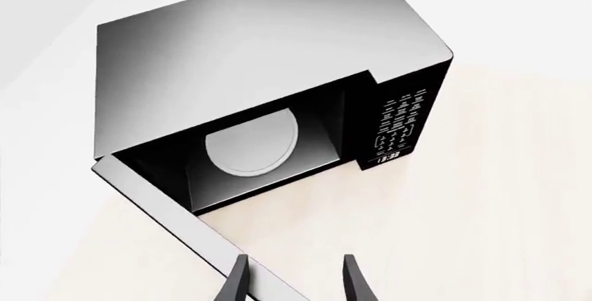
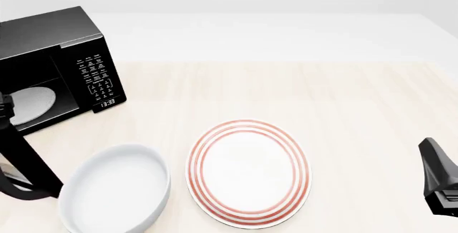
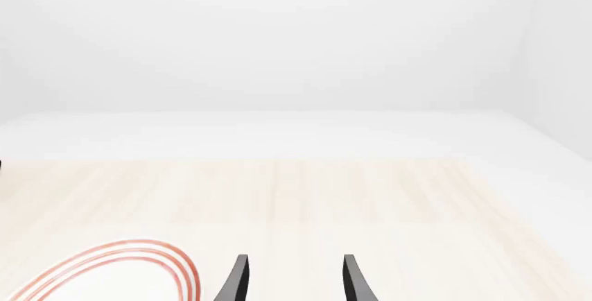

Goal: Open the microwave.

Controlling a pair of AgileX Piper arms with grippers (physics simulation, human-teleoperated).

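Microwave: the microwave (image 2: 61,64) stood at the far-left part of the table (image 2: 286,88), turned a little so its front faced the arms' side — a pose that let the left arm reach the door.
Door: the door (image 1: 176,221) was swung wide on its left hinge, standing out toward the near-left edge; the turntable (image 1: 251,145) showed in the dark chamber, so I judged the opening itself essentially done.
Keypad: the keypad (image 2: 96,77) and its clock sat on the right of the front, clear of the door's swing.
Left gripper: the left gripper (image 1: 294,280) had its fingers spread apart and grasped nothing; the door's free edge ran just beside one fingertip, though contact could not be told — probably a released pose after the pull.
Bowl: a white bowl (image 2: 115,193) sat by the near edge, left of middle, just beside the open door.
Plate: a red-ringed plate (image 2: 249,173) lay near the middle of the near edge.
Right gripper: the right gripper (image 3: 294,280) hung with fingers parted and empty over the near-right side, well apart from the microwave — likely parked because the task called for one arm only.
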